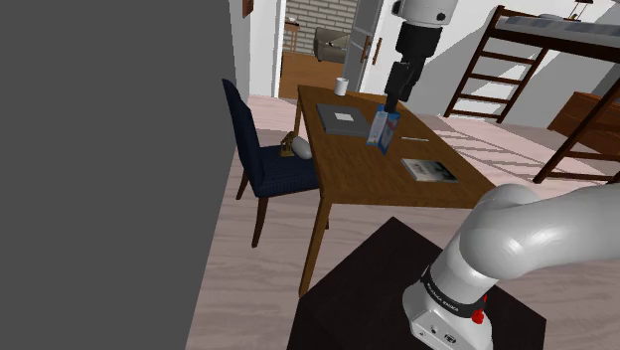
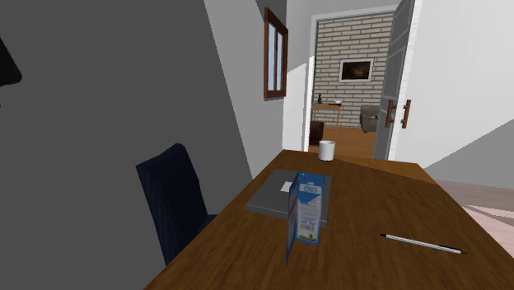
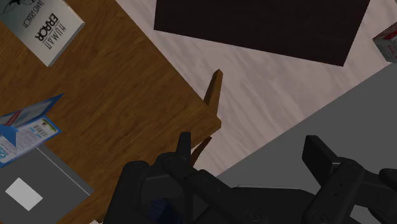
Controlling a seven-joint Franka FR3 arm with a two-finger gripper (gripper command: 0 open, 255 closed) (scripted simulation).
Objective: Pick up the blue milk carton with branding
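Blue carton: the milk carton [image 2: 306,210], blue with printed branding, stands upright on the tabletop [image 2: 371,268], its long axis vertical. It is just beside a flat grey slab [image 2: 276,196], which lies on its far-left side in the second exterior view.
Fingers: the gripper [image 3: 251,153] has its two black fingers [image 3: 183,149] spread wide, with nothing between them.
Carton from fingers: in the shoulder view the gripper only overlaps the carton's top; it is really well away from the carton, higher and nearer the camera. In the wrist view the carton sits out beyond one finger, well outside the gap.
Coming move, as a judgement: the hand likely needs to shift sideways until the carton is centred in the gap. It can then lower and close across the carton's narrower faces.
Risk, as a judgement: a tall, slim carton may tip if one finger touches it first.
Tabletop: brown wood. A white mug [image 2: 327,151] stands at the far end, and a pen [image 2: 422,242] lies at the second exterior view's right. A book [image 3: 48,25] titled Human Error lies nearer the dark stand [image 3: 261,25].
Room: a dark blue chair [image 2: 173,206] is drawn up at the shoulder view's left of the table. An open door [image 2: 399,82] shows a brick wall [image 2: 346,41] beyond. A bunk bed [image 1: 556,40] stands at the shoulder view's right.
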